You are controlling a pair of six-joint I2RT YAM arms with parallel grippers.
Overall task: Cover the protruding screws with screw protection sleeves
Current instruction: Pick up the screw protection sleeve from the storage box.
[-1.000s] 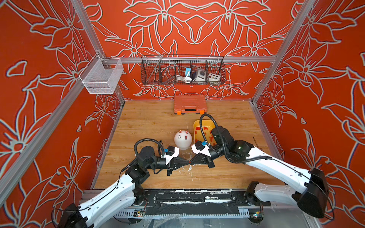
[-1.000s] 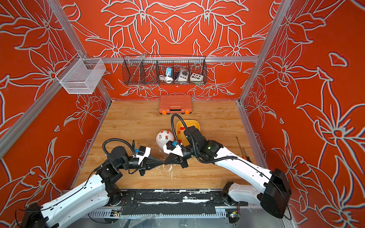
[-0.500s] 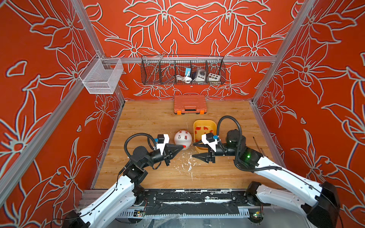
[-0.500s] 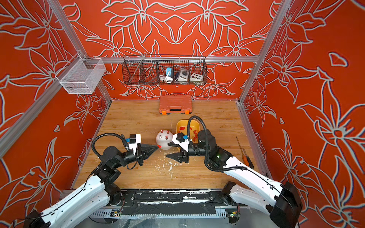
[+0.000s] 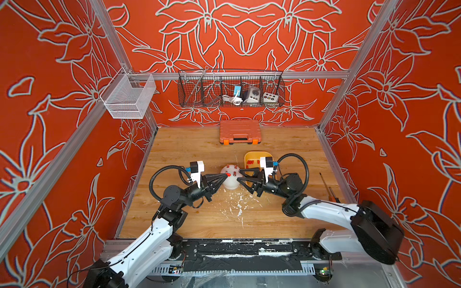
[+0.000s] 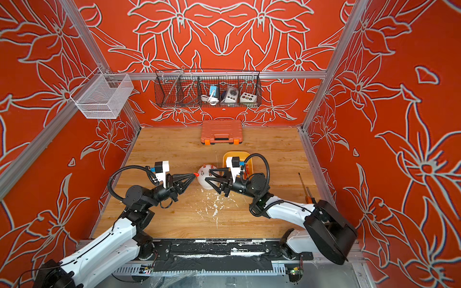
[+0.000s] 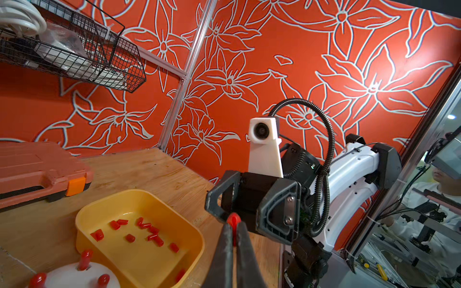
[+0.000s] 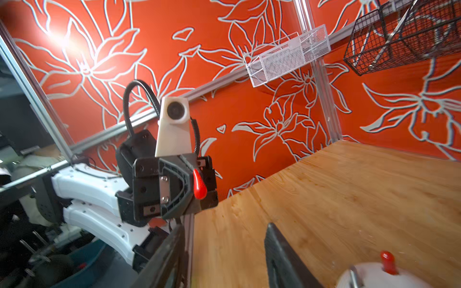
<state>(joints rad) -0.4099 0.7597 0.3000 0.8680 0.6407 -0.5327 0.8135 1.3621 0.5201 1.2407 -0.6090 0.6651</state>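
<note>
Sleeves point(image 7: 86, 256) are fitted thrice, one screw point(image 8: 352, 274) seemingly bare; another sleeve point(image 7: 233, 220) is clamped by the left gripper point(image 5: 223, 175) at the dome's point(image 5: 230, 184) nine o'clock, right gripper point(image 5: 239, 174) spread empty.

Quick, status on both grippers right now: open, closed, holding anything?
Left gripper: closed on one red sleeve.
Right gripper: open, nothing between its jaws.

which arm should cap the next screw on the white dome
Left. The left claw is shut on a red sleeve, its tip beside the white dome, where the right wrist view shows a bare screw. The right claw is open and empty.
</note>
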